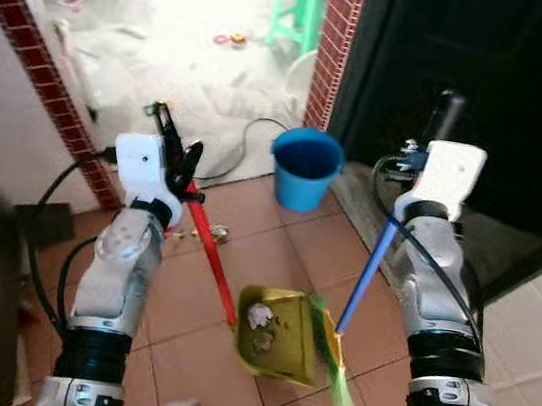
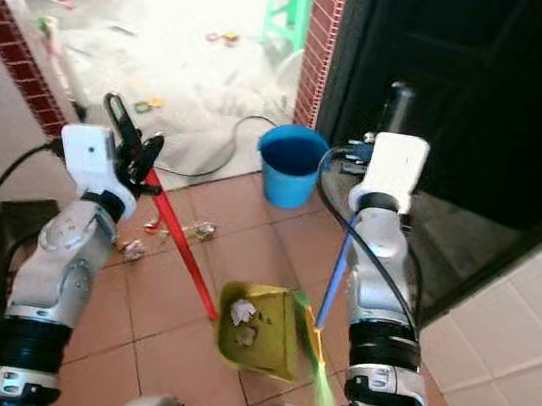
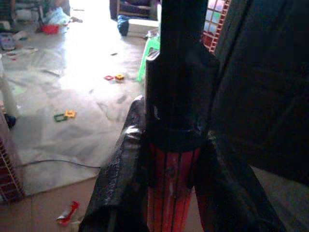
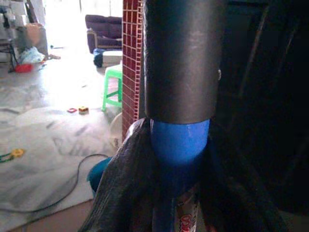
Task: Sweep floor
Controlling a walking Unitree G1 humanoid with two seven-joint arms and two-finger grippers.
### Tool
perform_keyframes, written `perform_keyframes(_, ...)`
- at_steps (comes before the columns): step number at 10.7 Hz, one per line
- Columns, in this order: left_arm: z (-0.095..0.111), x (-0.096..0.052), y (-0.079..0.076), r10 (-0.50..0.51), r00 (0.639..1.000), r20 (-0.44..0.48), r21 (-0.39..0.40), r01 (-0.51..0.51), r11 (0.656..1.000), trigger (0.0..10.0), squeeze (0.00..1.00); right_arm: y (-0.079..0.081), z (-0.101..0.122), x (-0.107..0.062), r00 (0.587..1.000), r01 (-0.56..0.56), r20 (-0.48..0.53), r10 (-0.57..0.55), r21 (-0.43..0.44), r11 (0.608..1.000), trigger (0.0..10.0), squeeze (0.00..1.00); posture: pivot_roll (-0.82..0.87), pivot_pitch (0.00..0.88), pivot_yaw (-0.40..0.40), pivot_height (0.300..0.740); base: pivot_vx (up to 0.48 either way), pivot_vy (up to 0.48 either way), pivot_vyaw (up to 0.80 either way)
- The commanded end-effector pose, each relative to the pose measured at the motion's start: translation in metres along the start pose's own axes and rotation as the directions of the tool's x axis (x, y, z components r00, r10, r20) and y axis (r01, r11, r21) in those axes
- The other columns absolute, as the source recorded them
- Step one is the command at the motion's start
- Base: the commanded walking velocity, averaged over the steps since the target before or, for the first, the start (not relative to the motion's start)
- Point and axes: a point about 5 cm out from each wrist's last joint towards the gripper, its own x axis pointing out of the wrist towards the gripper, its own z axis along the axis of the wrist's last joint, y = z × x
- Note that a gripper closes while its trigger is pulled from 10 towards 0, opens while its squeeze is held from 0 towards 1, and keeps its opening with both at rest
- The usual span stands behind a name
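Fingers (image 3: 120, 174) clamping red dustpan handle (image 1: 212, 245), broom (image 1: 368, 267)

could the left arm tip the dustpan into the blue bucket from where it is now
Probably yes: the left gripper holds the dustpan handle, and bare tiles lie between it and the bucket.

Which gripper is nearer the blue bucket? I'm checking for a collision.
Right. The right gripper, shut on the blue broom handle, sits well above and short of the blue bucket; the left gripper, clamping the red dustpan handle, is farther off.
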Motion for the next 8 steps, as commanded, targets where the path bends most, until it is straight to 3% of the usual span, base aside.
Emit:
perform_keyframes(1,0.007,0.001,-0.001,0.004,0.999,0.042,0.021,-0.005,1.000,10.0,0.00,0.001,0.015,0.006,0.998,0.005,0.055,-0.007,0.034,0.999,10.0,0.00,-0.09,0.066,0.079,0.740,0.000,0.000,0.00)
perform_keyframes(3,-0.004,-0.002,0.003,0.029,0.999,0.012,0.058,-0.030,0.998,10.0,0.00,0.001,0.022,0.009,0.999,0.017,0.037,-0.024,0.184,0.983,10.0,0.00,-0.09,0.063,0.082,0.740,0.000,0.000,0.00)
perform_keyframes(5,-0.017,-0.004,0.007,0.060,0.998,-0.035,0.062,-0.058,0.996,10.0,0.00,0.008,0.037,0.014,0.997,-0.026,0.074,0.008,0.245,0.969,10.0,0.00,-0.09,0.063,0.082,0.740,0.000,0.000,0.00)
perform_keyframes(8,-0.015,-0.003,0.013,0.088,0.996,-0.006,0.096,-0.087,0.992,10.0,0.00,0.004,0.033,0.012,0.996,-0.046,0.083,0.034,0.148,0.988,10.0,0.00,-0.09,0.060,0.080,0.740,0.000,0.000,0.00)
